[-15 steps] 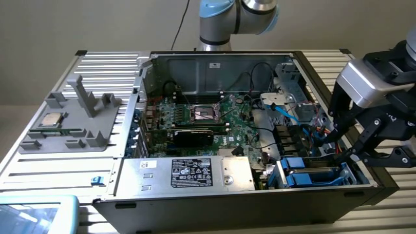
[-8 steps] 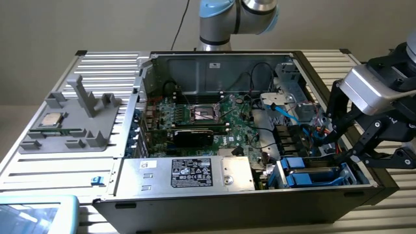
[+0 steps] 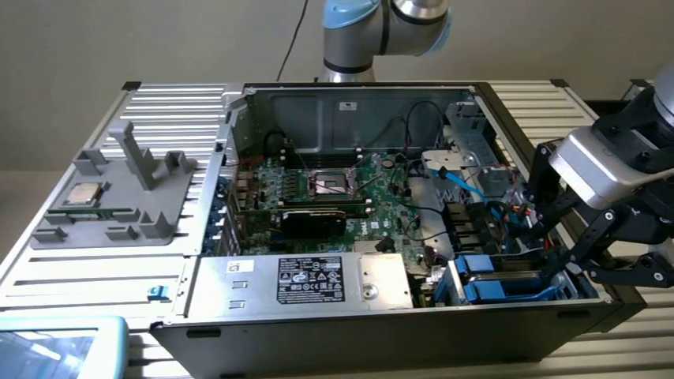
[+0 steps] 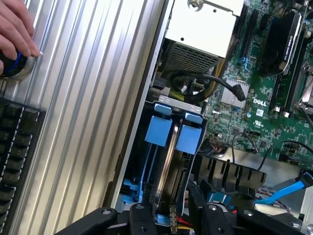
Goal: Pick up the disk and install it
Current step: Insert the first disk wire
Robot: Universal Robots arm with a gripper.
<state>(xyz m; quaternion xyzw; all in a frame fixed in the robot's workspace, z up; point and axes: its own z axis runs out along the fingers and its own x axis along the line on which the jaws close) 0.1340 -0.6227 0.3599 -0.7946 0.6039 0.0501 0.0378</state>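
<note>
Jaws: the gripper point(image 4: 171, 204) is seen nearest the wrist camera, its black jaws clamped on the two sides of the disk point(image 4: 171, 188); the jaw roots are cut off by the frame edge.
Disk: it is stood on edge in the drive bay point(image 3: 456, 284), at about four o'clock of the computer case point(image 3: 368, 339) on the exterior view's clock face; only a narrow silver and dark edge is shown, and the faces are hidden.
Blue tabs: two blue tabs point(image 4: 159, 129) are seen just beyond the disk; which carrier each belongs to cannot be told.
Arm: the robot arm point(image 3: 616, 162) is bent down over the case at three to four o'clock, and the jaw tips are hidden inside the bay.
Power supply: the silver box with a black label point(image 3: 316, 280) is set at six o'clock of the case, beside the bay.
Holder: a grey holder point(image 3: 116, 197) carrying a small square chip point(image 3: 84, 193) is placed at nine o'clock on the ribbed metal surface point(image 3: 84, 276).
Hand: a hand point(image 4: 14, 27) is rested on a blue-ringed button point(image 4: 12, 66), both cut off by the frame edge, beside a black keyboard point(image 4: 17, 156).
</note>
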